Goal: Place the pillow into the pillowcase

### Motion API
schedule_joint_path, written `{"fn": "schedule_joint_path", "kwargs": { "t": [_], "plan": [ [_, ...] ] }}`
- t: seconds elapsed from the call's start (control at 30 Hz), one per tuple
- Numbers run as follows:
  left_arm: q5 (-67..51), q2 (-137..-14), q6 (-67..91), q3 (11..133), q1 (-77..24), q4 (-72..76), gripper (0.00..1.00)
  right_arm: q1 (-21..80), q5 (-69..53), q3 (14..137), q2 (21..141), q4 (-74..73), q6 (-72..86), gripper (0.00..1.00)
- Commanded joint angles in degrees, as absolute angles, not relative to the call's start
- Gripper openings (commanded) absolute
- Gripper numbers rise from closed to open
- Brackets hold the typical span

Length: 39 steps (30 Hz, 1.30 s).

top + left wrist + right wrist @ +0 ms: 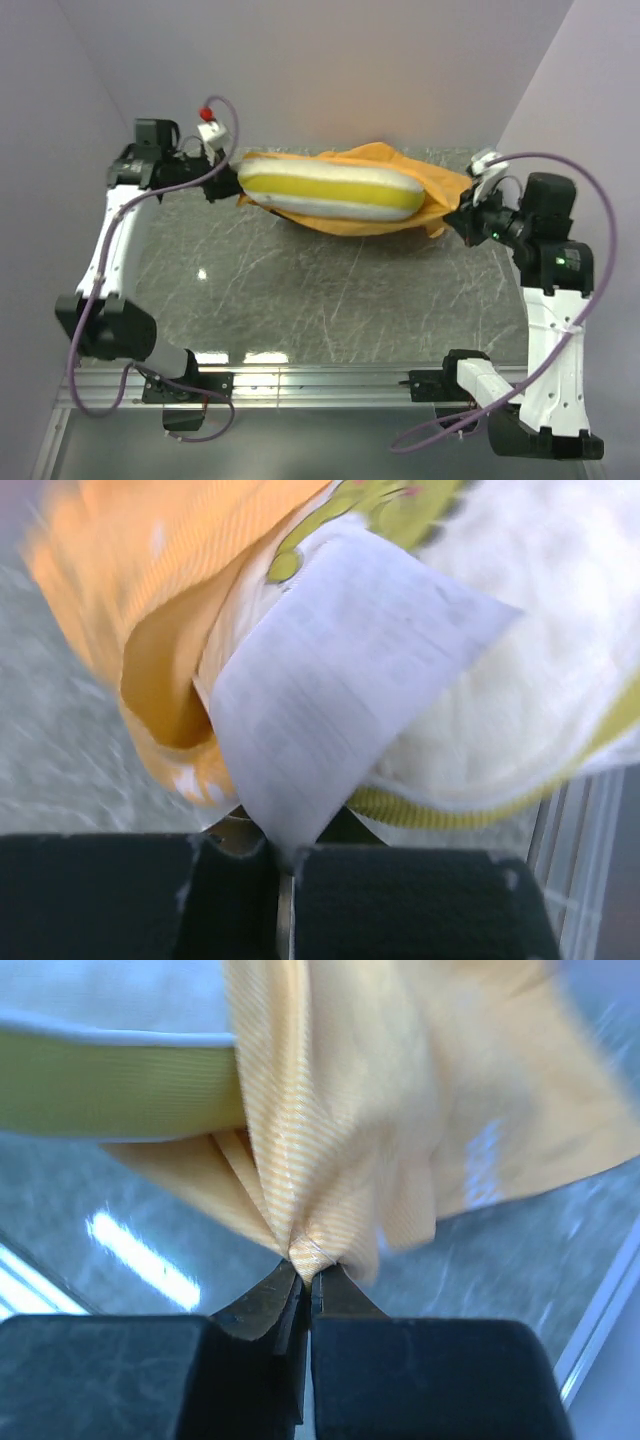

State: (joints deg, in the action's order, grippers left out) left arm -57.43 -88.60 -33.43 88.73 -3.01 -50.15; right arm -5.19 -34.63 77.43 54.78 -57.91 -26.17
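Observation:
The cream pillow (pixel 330 190), with its yellow edge band facing up, hangs above the table between my two arms, lying partly in the orange pillowcase (pixel 425 180), which wraps its underside and right end. In the left wrist view my left gripper (pixel 283 855) is shut on the pillow's white tag (pixel 340 670), with the pillow (pixel 520 710) and the pillowcase (pixel 150 590) right behind it. My right gripper (pixel 310 1278) is shut on a bunched corner of the pillowcase (pixel 340 1140), and the pillow's yellow edge (pixel 110 1085) shows at the upper left. From above, the left gripper (pixel 225 185) and right gripper (pixel 462 215) sit at opposite ends.
A grey marbled table top (pixel 330 300) lies under the hanging bundle. An aluminium rail (pixel 320 380) runs along the near edge between the arm bases. Pale walls close in at the back and on both sides. Purple cables (pixel 70 350) loop off each arm.

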Motion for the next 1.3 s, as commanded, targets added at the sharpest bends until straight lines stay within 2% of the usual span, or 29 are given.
{"fn": "schedule_joint_path", "kwargs": {
  "t": [0.0,0.03,0.1,0.17,0.3,0.47,0.57,0.63,0.77,0.83,0.87,0.9,0.93,0.97,1.0,1.07,1.13,1.2,1.27],
  "plan": [
    [-68.28,-79.48,-11.25,95.97,-0.53,-41.26,0.00,-6.59,-37.09,90.56,54.58,-51.79,-15.92,0.00],
    [-67.86,-78.06,-6.20,96.24,-0.18,-31.04,0.00,-6.68,-36.74,92.88,54.75,-50.29,-14.17,0.00],
    [-67.15,-74.03,9.65,94.84,2.71,-20.09,0.00,-6.77,-34.90,98.58,55.02,-46.08,-9.07,0.00],
    [-67.06,-72.43,17.37,93.87,5.88,-7.98,0.00,-6.77,-33.15,103.94,56.07,-44.30,-6.07,0.00],
    [-72.41,-74.34,27.58,98.25,8.96,-5.45,0.00,-6.77,-30.59,109.24,58.44,-43.59,-4.22,0.00],
    [-91.11,-77.08,43.40,94.58,9.23,7.37,0.00,-6.94,-32.24,104.61,58.63,-42.54,-1.85,0.00],
    [-93.95,-72.70,41.22,85.90,11.59,8.77,0.00,-6.86,-36.12,97.59,56.35,-41.40,-0.79,0.00],
    [-95.53,-68.48,49.01,78.36,12.13,21.88,0.00,-6.94,-37.43,95.20,55.03,-41.83,-1.05,0.00],
    [-96.85,-65.66,60.68,74.44,12.22,30.91,0.00,-6.86,-40.51,92.90,54.05,-42.72,-0.27,0.00],
    [-96.42,-65.30,57.08,79.41,12.30,26.07,0.05,-6.86,-41.30,93.43,53.70,-41.84,1.91,0.00],
    [-95.55,-65.39,50.60,82.32,12.22,7.48,0.08,-6.94,-42.18,94.12,53.79,-41.14,2.54,0.00],
    [-94.41,-65.39,39.40,85.31,12.22,-1.58,0.09,-6.94,-42.62,94.48,53.88,-40.78,3.07,0.00],
    [-92.13,-65.39,37.90,89.69,12.39,-5.32,0.10,-6.86,-42.63,94.92,54.14,-40.61,3.77,0.00],
    [-91.24,-65.39,39.45,90.87,12.31,-3.01,0.12,-6.94,-42.28,96.14,54.31,-40.95,3.69,0.00],
    [-90.97,-65.22,47.47,91.31,12.30,-0.47,0.15,-6.94,-41.75,96.94,54.49,-41.22,3.43,0.00],
    [-90.97,-64.69,53.94,90.71,12.30,4.90,0.20,-6.94,-41.05,99.56,54.67,-42.09,2.73,0.00],
    [-90.79,-62.85,50.65,88.44,12.22,-5.56,0.21,-6.86,-41.66,100.19,53.97,-42.98,2.81,0.00],
    [-89.91,-59.26,39.97,84.84,12.22,-20.39,0.28,-6.86,-43.23,99.32,53.00,-42.89,3.16,0.00],
    [-90.43,-56.09,37.88,75.62,12.22,-22.32,0.28,-6.86,-43.77,97.40,51.68,-43.06,3.95,0.00]
  ]
}}
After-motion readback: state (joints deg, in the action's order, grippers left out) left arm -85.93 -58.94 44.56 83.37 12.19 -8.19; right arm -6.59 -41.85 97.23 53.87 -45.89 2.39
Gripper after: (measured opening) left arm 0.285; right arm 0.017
